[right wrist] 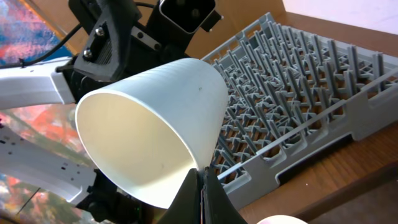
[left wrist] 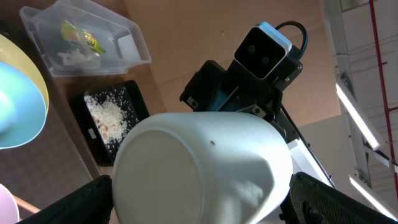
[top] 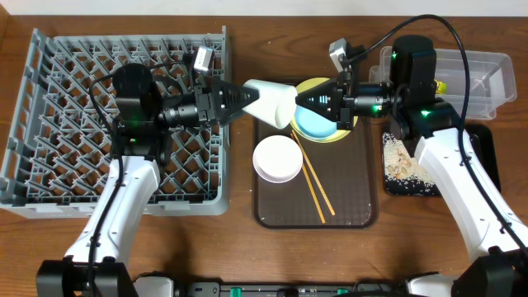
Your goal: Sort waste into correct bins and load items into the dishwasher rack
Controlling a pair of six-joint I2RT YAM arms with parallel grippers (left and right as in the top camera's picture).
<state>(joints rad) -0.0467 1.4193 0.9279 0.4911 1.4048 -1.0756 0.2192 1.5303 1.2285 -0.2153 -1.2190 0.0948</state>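
The small white cup (top: 274, 101) hangs sideways in the air between both arms, above the gap between the dishwasher rack (top: 82, 124) and the brown tray. My left gripper (top: 250, 97) is shut on its base end, with a finger on each side (left wrist: 202, 208). My right gripper (top: 299, 103) is shut on the cup's rim (right wrist: 202, 186). The light blue bowl (top: 313, 125) sits on the yellow plate (top: 345, 132). The white bowl (top: 277, 158) and the chopsticks (top: 316, 186) lie on the brown tray.
The brown serving tray (top: 359, 206) is in the middle. The clear tub (top: 487, 74) at the back right holds the wrapper (left wrist: 81, 37) and tissue (left wrist: 74, 58). The black tray (top: 487, 157) holds rice scraps (top: 404, 161).
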